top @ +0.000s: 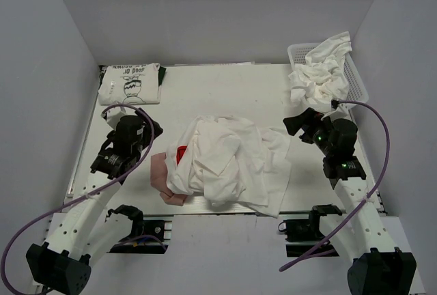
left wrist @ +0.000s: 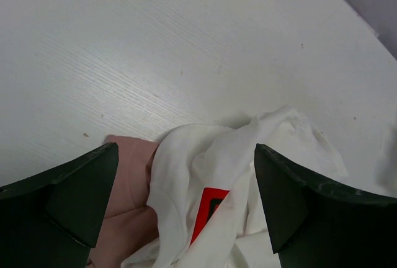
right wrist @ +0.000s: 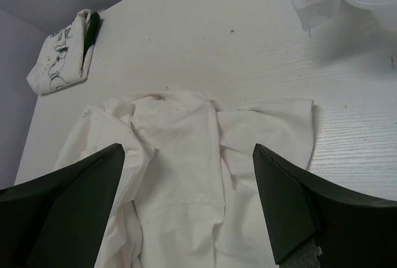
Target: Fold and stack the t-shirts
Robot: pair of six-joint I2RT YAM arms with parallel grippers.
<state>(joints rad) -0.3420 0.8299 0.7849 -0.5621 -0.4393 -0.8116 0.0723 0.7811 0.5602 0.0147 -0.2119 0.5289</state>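
Hovering above the table (top: 225, 90), both arms, nothing held.

Left gripper (left wrist: 186, 149): jaws spread wide, empty. Just ahead of and below its fingertips lies a crumpled white t-shirt (left wrist: 248, 156), draped over a dusty pink t-shirt (left wrist: 130, 181). The pink edge shows by the left finger. A red patch (left wrist: 208, 209) is visible among the white folds.

Right gripper (right wrist: 188, 148): jaws also apart, empty, with the same white heap spread directly beneath and ahead. The folded printed t-shirt (right wrist: 59, 57) is far ahead to its left, at the table's corner. The basket (top: 356, 80) is ahead to its right, with loose white t-shirts (top: 317, 69) spilling over the rim.
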